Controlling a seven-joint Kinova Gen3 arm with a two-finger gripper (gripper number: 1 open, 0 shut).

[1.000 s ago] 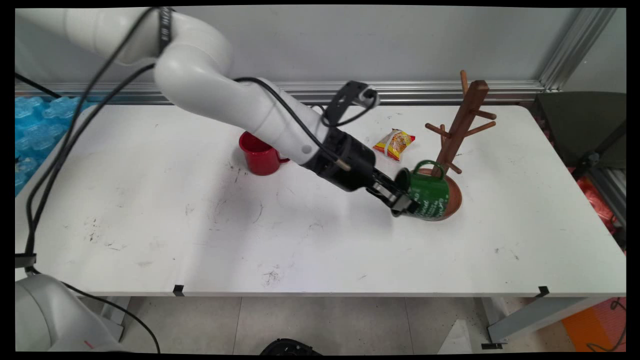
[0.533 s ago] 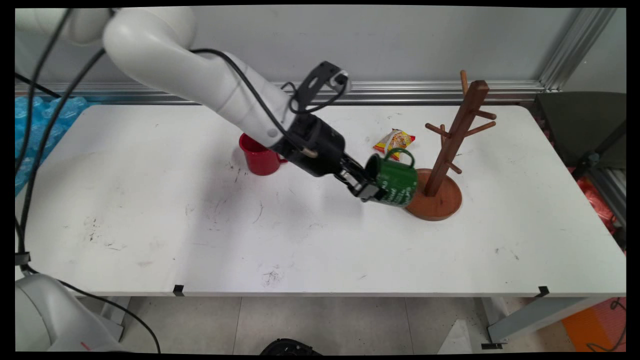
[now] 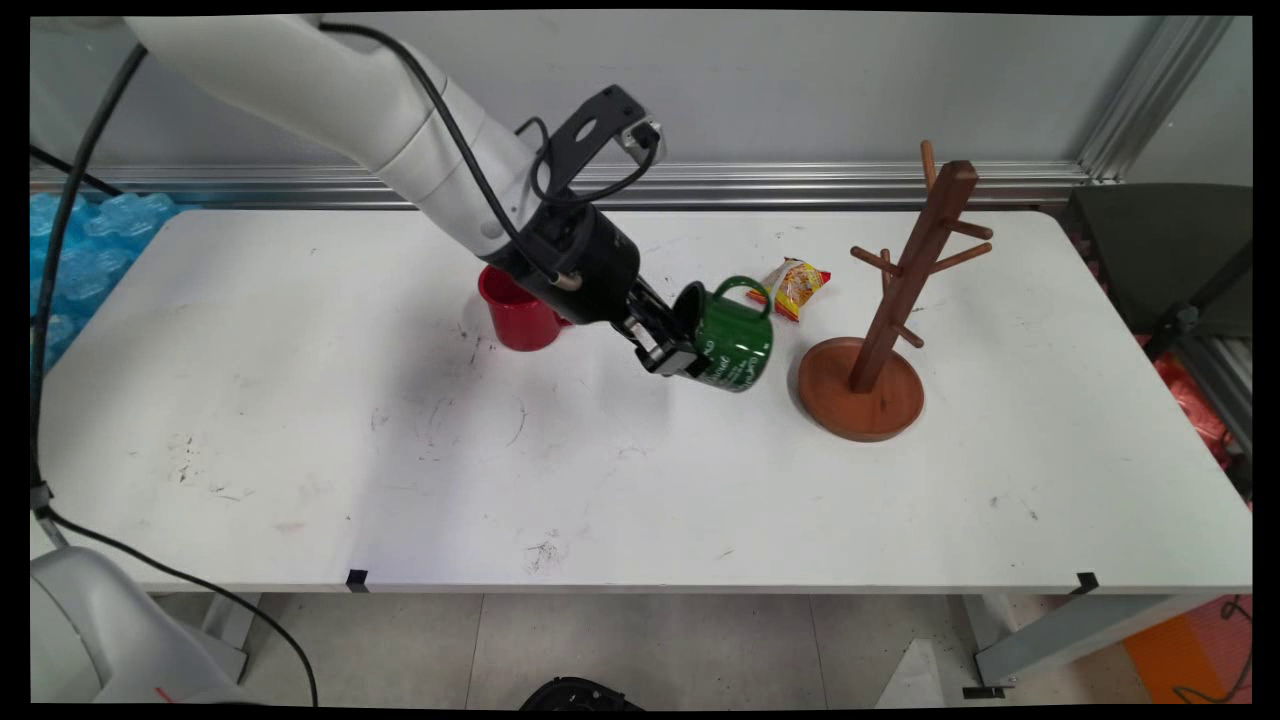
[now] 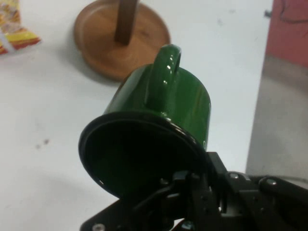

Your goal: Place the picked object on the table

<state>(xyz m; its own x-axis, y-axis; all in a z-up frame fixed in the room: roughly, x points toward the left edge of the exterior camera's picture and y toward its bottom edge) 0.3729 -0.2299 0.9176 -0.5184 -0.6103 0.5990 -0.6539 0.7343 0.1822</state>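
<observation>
Above the table [image 3: 300,420], hand [image 3: 672,352] clamped on tilted green mug [image 3: 735,345] rim, near mug tree [image 3: 885,330]

The green mug [image 3: 732,342] clamped by its rim in my jaws bears white lettering on its side, but the letters are too small and too tilted for me to read. The snack packet [image 3: 791,287] behind it shows red and yellow print, none of it legible. I can read no other text.
</observation>
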